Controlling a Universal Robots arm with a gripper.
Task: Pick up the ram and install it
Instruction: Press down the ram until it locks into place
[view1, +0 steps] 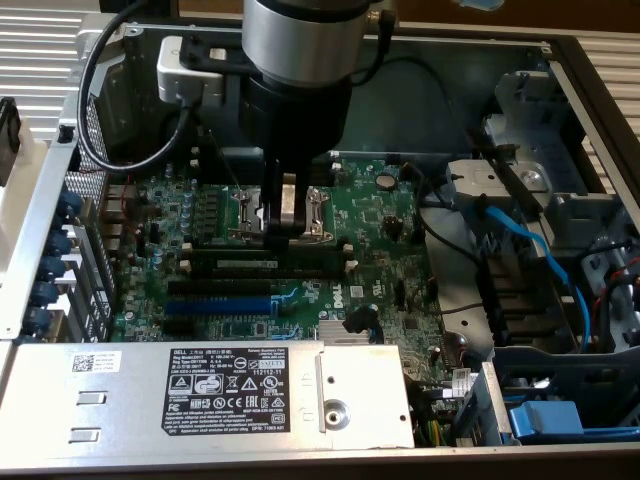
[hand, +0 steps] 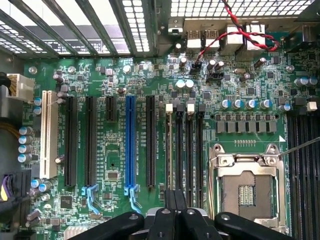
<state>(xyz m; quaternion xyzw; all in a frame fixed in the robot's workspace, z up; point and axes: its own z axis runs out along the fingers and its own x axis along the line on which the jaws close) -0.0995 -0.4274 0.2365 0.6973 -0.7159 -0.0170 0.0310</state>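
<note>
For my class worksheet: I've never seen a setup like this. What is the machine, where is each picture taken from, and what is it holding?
The machine is a robot arm. One picture is taken from off the arm, the other from a camera on its wrist. Both look into an open computer case at its green motherboard. The gripper is shut, directly above the black memory slots, and I see nothing held in it. In the exterior view, the ram lies along those slots; whether it is clicked in, I cannot tell.
</note>
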